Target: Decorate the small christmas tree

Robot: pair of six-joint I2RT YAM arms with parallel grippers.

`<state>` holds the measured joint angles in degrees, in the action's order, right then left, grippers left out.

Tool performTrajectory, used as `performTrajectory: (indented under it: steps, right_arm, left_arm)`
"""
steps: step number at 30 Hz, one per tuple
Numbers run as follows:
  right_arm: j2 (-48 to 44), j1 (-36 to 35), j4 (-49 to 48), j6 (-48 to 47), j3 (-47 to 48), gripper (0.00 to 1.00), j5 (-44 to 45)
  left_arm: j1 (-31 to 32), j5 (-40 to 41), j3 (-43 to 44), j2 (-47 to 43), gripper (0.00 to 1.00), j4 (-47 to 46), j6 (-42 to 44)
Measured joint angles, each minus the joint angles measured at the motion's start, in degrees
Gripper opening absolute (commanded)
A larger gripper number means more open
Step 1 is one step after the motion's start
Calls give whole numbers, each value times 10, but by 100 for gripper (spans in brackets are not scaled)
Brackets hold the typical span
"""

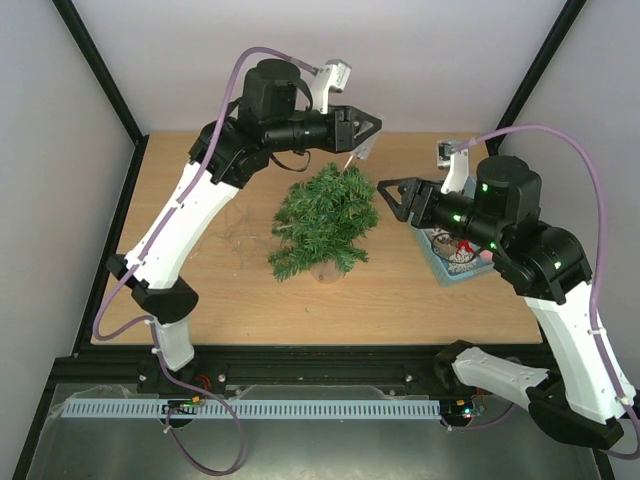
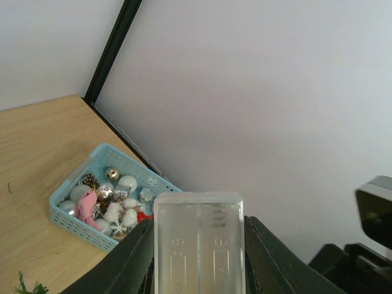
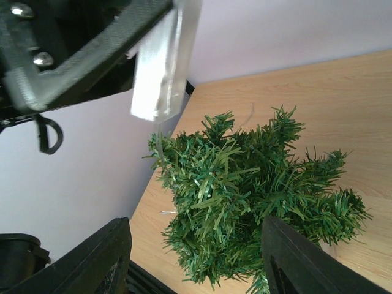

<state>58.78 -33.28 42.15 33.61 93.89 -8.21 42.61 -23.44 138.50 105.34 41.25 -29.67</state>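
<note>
Much of the basket [image 1: 437,262] near the small christmas tree [image 1: 325,215] is hidden.

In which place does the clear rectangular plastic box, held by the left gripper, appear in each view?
Top external: the clear rectangular plastic box is small, upper centre.
Left wrist: the box is large, bottom centre.
Right wrist: the box is upper left.
Shared landmark: the small dark-green artificial christmas tree, central in top external and right wrist, a sprig in left wrist's bottom-left corner.
</note>
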Motion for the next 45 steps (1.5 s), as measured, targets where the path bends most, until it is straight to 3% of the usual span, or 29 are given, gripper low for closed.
performTrajectory:
  steps: [16, 24, 29, 40, 45]
  right_arm:
    - [-20, 3, -5, 0, -33, 61, -2]
    - [-22, 3, -9, 0, -49, 61, -3]
    - [-23, 3, -12, 0, -54, 61, -3]
    - [-25, 3, -18, -2, -74, 64, -2]
    - [-25, 4, -18, -2, -83, 65, -3]
  left_arm:
    - [-45, 10, -63, 16, 39, 3, -3]
    - [-47, 23, -103, 12, 59, 13, 2]
    - [-53, 42, -103, 4, 62, 41, 15]
    - [-101, 73, -129, -90, 67, 52, 23]
    - [-109, 102, -233, -182, 71, 36, 23]
